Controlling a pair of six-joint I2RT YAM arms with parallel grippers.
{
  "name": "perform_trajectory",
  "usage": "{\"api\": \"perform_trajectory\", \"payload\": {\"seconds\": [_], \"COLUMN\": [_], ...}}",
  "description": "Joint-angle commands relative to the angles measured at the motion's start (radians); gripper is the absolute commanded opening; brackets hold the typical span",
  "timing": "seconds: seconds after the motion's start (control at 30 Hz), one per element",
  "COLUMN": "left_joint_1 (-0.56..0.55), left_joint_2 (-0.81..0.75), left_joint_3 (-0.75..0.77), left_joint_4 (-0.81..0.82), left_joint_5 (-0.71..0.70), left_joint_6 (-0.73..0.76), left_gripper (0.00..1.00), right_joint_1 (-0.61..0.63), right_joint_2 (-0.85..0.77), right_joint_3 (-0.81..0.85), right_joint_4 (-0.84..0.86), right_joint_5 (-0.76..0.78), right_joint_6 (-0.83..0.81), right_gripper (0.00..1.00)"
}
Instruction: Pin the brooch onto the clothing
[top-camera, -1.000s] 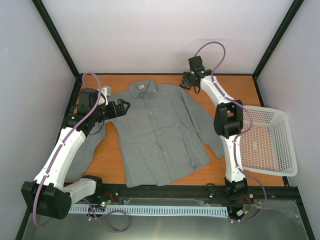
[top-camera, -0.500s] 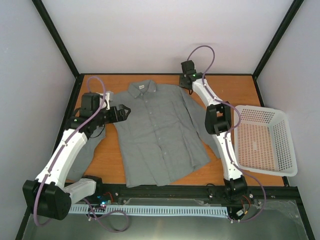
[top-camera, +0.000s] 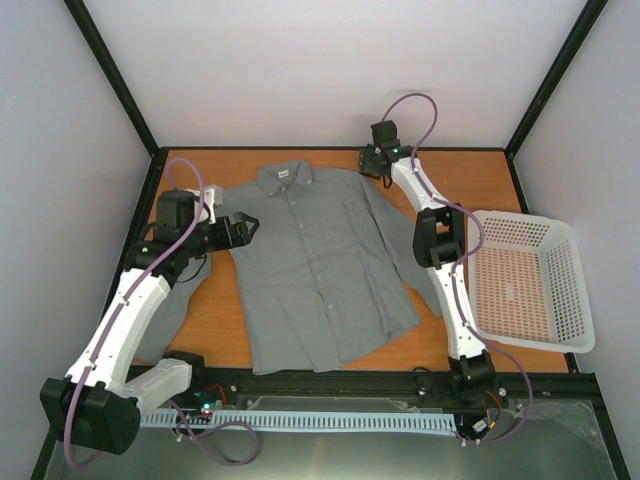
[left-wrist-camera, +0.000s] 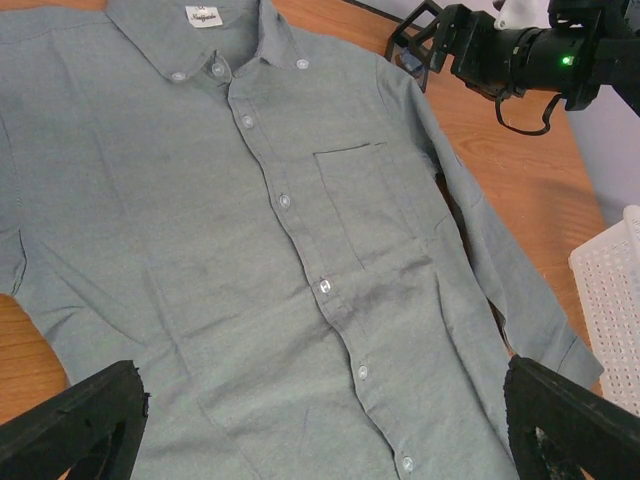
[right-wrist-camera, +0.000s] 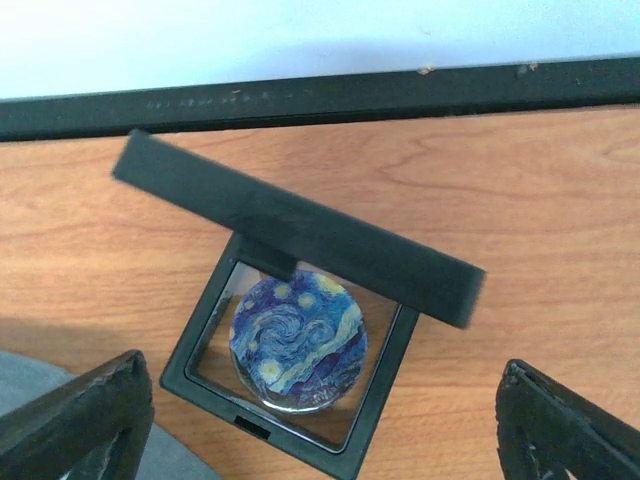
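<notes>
My right end effector (right-wrist-camera: 320, 435) hangs released over the brooch (right-wrist-camera: 298, 340) in its holder (right-wrist-camera: 300, 245). My left end effector (left-wrist-camera: 325, 425) gapes above the clothing (left-wrist-camera: 200, 260).

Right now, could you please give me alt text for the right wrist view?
A round brooch painted with a swirling blue and yellow night sky lies in an open black square holder, lid raised, on a wooden table. The open right hand shows as two dark fingertips in the bottom corners.

We're looking into a robotics lab cell; plain white panels (top-camera: 330, 70) in a black frame (top-camera: 112, 78) box in a wooden table (top-camera: 475, 178); a cable track (top-camera: 300, 421) lines the front.
</notes>
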Motion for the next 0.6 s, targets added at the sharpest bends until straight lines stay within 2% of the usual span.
{"api": "perform_trajectory", "payload": {"seconds": [0.0, 0.07, 0.27, 0.57], "left_joint_1": [0.002, 0.002, 0.002, 0.002], "left_joint_2": [0.010, 0.011, -0.001, -0.017], "left_joint_3": [0.024, 0.019, -0.007, -0.015], "left_joint_4": [0.000, 0.005, 0.020, 0.016], "left_joint_5": [0.025, 0.036, 0.047, 0.031], "left_joint_6": [-0.027, -0.034, -0.050, -0.065], "left_gripper": [0.97, 0.97, 0.97, 0.97], "right_joint_1": [0.001, 0.000, 0.005, 0.020], "right_joint_2": [0.014, 0.031, 0.087, 0.147], "right_joint_3": [0.025, 0.029, 0.085, 0.149], "right_joint_4": [-0.011, -0.007, 0.014, 0.008], "right_joint_5": [-0.025, -0.016, 0.004, 0.082], "right_joint_6": [0.013, 0.033, 0.075, 0.021], "right_gripper": [0.96, 1.00, 1.00, 1.00]}}
